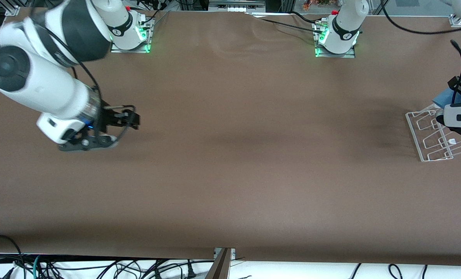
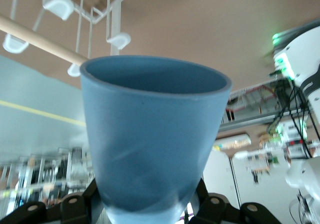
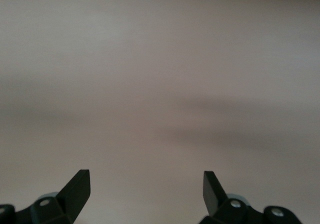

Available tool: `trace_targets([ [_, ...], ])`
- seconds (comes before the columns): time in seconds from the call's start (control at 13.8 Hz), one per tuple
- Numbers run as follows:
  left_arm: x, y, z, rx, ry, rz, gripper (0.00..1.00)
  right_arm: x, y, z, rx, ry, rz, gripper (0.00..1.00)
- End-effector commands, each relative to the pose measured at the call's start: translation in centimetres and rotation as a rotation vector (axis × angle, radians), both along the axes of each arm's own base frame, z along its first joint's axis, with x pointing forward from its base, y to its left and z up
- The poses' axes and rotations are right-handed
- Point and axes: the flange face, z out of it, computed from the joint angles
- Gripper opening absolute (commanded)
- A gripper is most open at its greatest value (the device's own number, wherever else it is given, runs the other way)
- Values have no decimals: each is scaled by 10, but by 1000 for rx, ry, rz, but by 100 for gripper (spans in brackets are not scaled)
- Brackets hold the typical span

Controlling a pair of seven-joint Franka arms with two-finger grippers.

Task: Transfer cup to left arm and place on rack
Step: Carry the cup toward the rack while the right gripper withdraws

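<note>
While the handover looked done, the placing remained:

Cup (image 2: 150,139): it sat in the left gripper (image 2: 150,211), up in the air over the rack (image 1: 428,135) at the left arm's end of the table.

Left gripper: its fingers were closed on the cup's narrow base, open mouth pointing away from the wrist.

Right gripper (image 3: 145,189): it hung with fingers spread wide and nothing between them, high over bare table (image 1: 230,155) at the right arm's end, waiting.

Rack: white wire loops and a wooden dowel (image 2: 40,41) showed past the cup's rim; in the front view the cup (image 1: 443,99) was mostly hidden by the wrist, so its exact tilt was hard to call.

Handling: it looked light, stiff and smooth-walled, probably slippery, with a taper that could squirt out of a pinch; a hold low across the base seemed best.

Next: lower it gently between the loops.
</note>
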Motion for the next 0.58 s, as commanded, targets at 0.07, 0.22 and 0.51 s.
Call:
trace_targets([
  [0.07, 8, 16, -49, 169, 192, -25, 0, -16, -67, 46, -84, -73, -60, 100],
  [0.22, 7, 24, -73, 244, 285, -54, 0, -25, -93, 54, -104, -59, -103, 100],
  [0.51, 3, 29, -93, 290, 354, -85, 0, -51, -120, 54, -122, 13, -144, 100],
])
